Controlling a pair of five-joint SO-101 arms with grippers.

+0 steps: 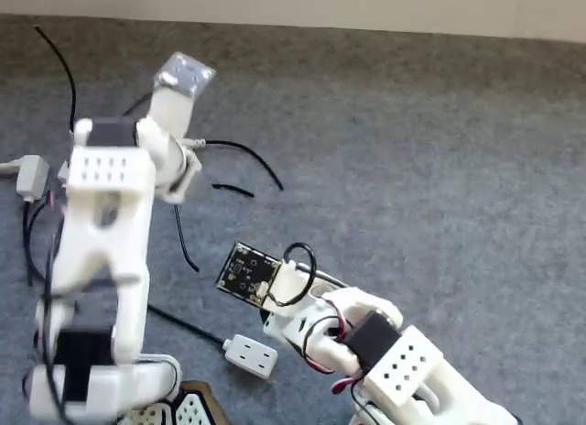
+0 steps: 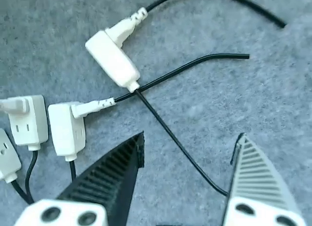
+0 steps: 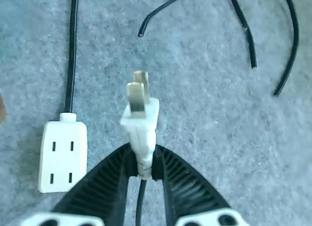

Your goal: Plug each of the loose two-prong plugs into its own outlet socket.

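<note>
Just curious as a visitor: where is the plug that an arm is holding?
In the right wrist view, the two-prong plug is clamped in the right gripper, prongs pointing away from it, beside a white outlet socket.

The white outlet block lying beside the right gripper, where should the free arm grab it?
Pinch the outlet block across its long side walls, coming straight down. It lies flat, slots up, so that probably keeps the slotted face clear for the plug.
</note>
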